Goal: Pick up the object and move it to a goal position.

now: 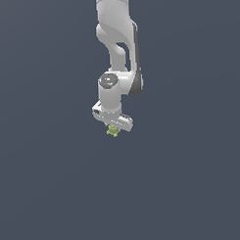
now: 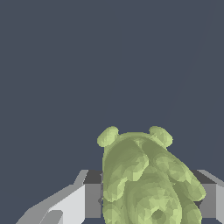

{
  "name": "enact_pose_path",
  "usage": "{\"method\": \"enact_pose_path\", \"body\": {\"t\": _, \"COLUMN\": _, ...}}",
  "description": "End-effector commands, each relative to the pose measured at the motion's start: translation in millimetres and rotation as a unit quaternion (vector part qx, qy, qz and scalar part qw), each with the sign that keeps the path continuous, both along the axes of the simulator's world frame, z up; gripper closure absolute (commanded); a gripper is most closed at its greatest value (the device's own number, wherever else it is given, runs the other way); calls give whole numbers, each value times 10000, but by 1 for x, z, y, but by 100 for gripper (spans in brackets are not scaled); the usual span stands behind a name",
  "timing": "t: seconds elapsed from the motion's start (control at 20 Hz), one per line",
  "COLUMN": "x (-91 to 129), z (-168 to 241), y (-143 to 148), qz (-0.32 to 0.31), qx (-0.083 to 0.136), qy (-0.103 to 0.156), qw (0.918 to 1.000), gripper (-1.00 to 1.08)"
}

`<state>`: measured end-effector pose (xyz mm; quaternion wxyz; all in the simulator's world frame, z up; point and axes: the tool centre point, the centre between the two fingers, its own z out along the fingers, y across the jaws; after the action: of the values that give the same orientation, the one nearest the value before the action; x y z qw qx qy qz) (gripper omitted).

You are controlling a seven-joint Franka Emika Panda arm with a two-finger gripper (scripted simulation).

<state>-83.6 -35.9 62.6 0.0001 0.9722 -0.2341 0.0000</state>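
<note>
The object (image 1: 112, 131) is a tiny yellow-green lumpy item with small knobs, seen just under the white gripper (image 1: 113, 128) in the exterior view. In the wrist view the object (image 2: 146, 179) fills the space between the two fingers (image 2: 83, 199), which press against its sides. The gripper is shut on it. In the exterior view the fingertips are mostly hidden by the hand and the object. Whether the object touches the grey surface below cannot be told.
The white arm (image 1: 117, 43) comes down from the top of the exterior view. A plain dark grey surface (image 1: 55, 183) fills the rest of both views. No goal marker shows.
</note>
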Motion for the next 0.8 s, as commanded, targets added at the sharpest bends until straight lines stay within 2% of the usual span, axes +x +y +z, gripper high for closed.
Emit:
{"method": "enact_pose_path", "body": {"t": 0.0, "x": 10, "z": 11, "y": 10, "qz": 2, "qx": -4, "qy": -2, "qw": 10000, "gripper": 108}}
{"method": "enact_pose_path", "body": {"t": 0.75, "x": 94, "z": 96, "y": 87, "qz": 0, "qx": -8, "qy": -2, "qw": 10000, "gripper": 108}}
